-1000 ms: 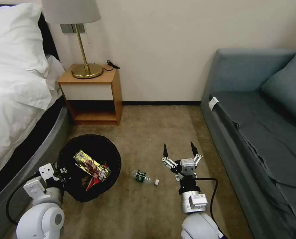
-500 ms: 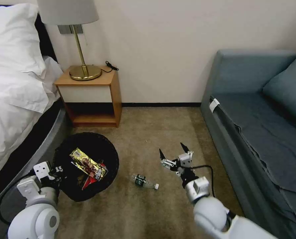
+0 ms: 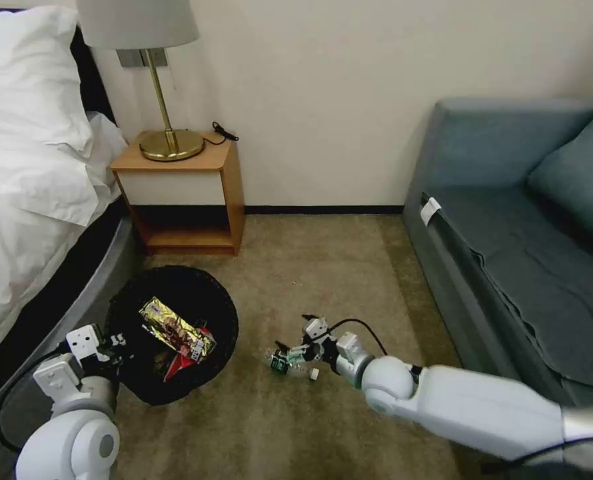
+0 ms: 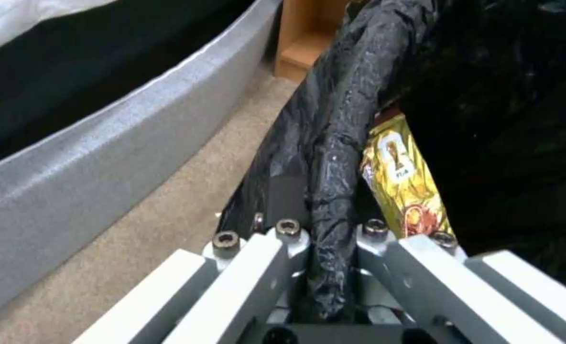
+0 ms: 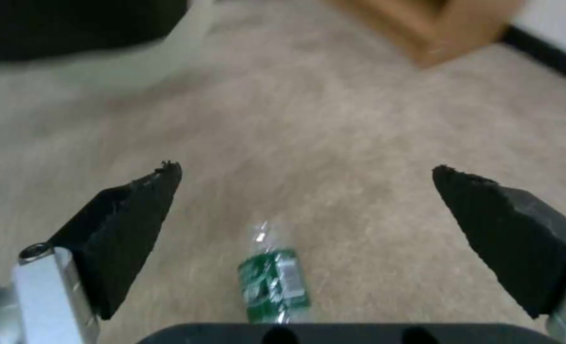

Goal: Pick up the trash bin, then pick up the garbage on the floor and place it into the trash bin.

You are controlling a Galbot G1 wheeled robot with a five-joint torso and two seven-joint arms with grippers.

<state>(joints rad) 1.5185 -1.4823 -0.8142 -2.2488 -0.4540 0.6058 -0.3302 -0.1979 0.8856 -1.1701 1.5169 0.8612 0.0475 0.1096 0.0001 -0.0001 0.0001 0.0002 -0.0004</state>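
The right gripper (image 3: 295, 347) has swung down closer to the carpet (image 3: 323, 267) but is still well above it and now reaches across to the small bottle (image 3: 284, 360), so the pickup of this last loose piece looks about to begin. Its jaws are spread wide with nothing between them yet. In the right wrist view the bottle (image 5: 271, 282) lies on the carpet between the two black fingertips (image 5: 130, 220), roughly centred and low in the picture, its length pointing out along the jaws.

The left gripper (image 4: 324, 248) is clenched on the bagged rim of the trash bin (image 3: 176, 293), which sits well apart from the right jaws. The gold wrapper (image 3: 176, 330) and a red packet (image 3: 183, 360) already lie inside.
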